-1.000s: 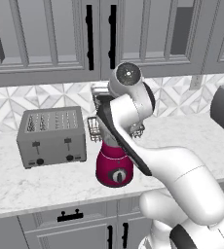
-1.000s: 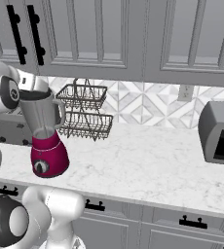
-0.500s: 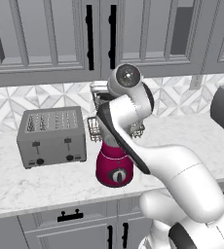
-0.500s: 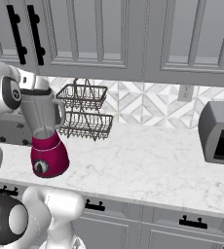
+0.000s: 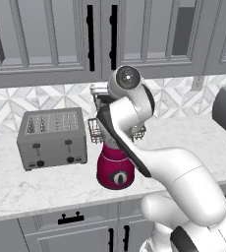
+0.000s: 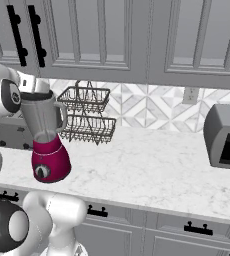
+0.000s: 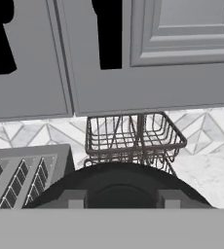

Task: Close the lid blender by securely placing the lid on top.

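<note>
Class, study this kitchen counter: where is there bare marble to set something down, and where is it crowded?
Free: the wide marble stretch between the wire basket rack and the grey appliance at far right. Crowded: the left end, where toaster, blender and rack stand close together.

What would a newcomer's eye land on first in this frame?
The magenta-based blender at the counter's front edge, its clear jar topped by a black lid, stands out against the grey kitchen. The white arm crowds over it in the left base view. Beside it sit a grey four-slot toaster and, behind, a two-tier wire basket.
</note>
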Controlling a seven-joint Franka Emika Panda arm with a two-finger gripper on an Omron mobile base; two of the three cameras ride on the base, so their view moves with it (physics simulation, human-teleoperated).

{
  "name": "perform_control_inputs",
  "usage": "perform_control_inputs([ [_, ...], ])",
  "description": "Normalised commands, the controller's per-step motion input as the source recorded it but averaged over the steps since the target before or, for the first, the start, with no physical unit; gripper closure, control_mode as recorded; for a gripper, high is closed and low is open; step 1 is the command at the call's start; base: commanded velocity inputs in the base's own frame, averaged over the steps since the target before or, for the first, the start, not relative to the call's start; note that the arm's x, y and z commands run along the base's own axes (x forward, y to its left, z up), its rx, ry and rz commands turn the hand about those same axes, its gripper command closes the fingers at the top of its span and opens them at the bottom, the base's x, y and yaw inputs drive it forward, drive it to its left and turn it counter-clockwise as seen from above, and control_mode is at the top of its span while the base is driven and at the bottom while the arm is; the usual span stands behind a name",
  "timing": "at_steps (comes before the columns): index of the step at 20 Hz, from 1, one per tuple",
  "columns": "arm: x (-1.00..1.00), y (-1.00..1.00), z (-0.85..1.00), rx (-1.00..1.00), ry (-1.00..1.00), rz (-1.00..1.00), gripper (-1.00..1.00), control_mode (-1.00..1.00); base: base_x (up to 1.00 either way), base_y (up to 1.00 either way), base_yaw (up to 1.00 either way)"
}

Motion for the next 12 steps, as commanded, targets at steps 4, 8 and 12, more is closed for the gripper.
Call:
perform_control_inputs([
  [4, 0.0, 0.0, -0.42, 0.0, -0.08, 0.03, 1.0, -1.0, 0.0, 0.0, 0.0],
  [8, 0.18, 0.0, -0.27, -0.01, -0.16, 0.03, 1.0, -1.0, 0.0, 0.0, 0.0],
  [12, 0.14, 0.0, -0.15, -0.01, -0.14, 0.04, 1.0, -1.0, 0.0, 0.0, 0.0],
])
